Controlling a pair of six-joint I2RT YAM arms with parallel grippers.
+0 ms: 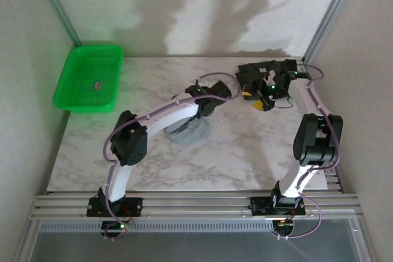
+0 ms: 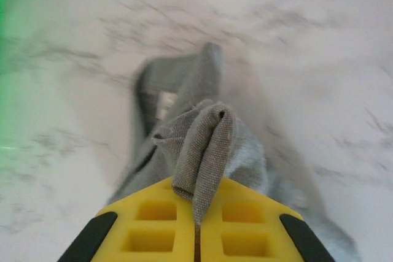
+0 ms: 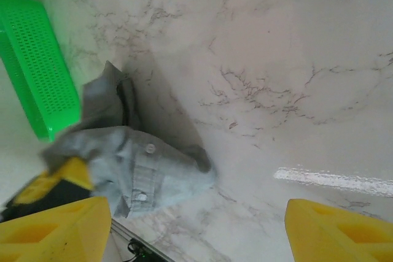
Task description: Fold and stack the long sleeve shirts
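The grey shirt lay bunched in a heap near the middle of the marble table. A fold of it was pinched between the closed yellow fingers of the left claw, which stood right over the heap. The right claw hung well apart toward the upper right of the overhead view, its fingers spread wide with nothing between them, while a green tray sat at the table's upper left, clear of the shirt.
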